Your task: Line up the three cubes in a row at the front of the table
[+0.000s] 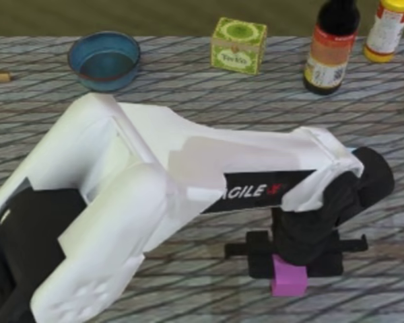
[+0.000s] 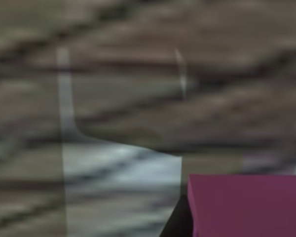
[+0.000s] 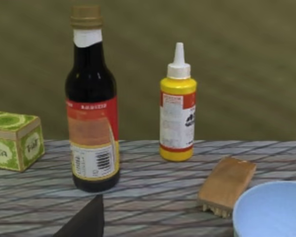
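A magenta cube [image 1: 288, 281] is at the front of the table [image 1: 188, 87], right of centre. My left arm reaches across from the left, and my left gripper [image 1: 294, 261] stands directly over the cube, shut on it. In the left wrist view the cube [image 2: 246, 205] fills the corner, with a dark finger [image 2: 180, 219] pressed against its side. The other cubes are hidden or out of view. My right arm does not show in the top view. Only a dark sliver of my right gripper [image 3: 89, 222] shows in the right wrist view, which faces the back right of the table.
Along the back edge stand a blue bowl [image 1: 104, 60], a green tea box [image 1: 238, 45], a dark sauce bottle [image 1: 331, 46] and a yellow bottle [image 1: 388, 28]. A wooden brush [image 3: 227, 185] and a light blue bowl [image 3: 271, 212] lie near the right gripper.
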Robot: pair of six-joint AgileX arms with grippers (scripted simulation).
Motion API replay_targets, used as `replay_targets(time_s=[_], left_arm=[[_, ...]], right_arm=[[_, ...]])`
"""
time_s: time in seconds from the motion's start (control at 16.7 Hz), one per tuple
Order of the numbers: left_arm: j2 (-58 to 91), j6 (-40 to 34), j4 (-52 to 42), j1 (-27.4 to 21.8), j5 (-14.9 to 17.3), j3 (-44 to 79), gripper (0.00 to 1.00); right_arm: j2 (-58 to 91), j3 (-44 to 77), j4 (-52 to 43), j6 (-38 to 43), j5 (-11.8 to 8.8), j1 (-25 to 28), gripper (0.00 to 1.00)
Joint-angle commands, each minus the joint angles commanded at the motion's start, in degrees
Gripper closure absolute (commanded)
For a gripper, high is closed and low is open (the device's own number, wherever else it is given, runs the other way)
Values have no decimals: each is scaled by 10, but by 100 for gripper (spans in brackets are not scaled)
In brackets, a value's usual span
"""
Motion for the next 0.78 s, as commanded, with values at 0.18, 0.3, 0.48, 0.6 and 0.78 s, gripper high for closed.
replay_targets(time_s=[0.18, 0.3, 0.48, 0.6, 0.78], left_arm=[[0, 0, 0, 0, 0, 0, 92], [0, 0, 0, 0, 0, 0, 77], [0, 0, 0, 0, 0, 0, 55], [0, 0, 0, 0, 0, 0, 40], [0, 0, 0, 0, 0, 0, 17]], right_arm=[[0, 0, 0, 0, 0, 0, 0], [0, 0, 0, 0, 0, 0, 0], [0, 0, 0, 0, 0, 0, 0], [0, 0, 0, 0, 0, 0, 0], [0, 0, 0, 0, 0, 0, 0]])
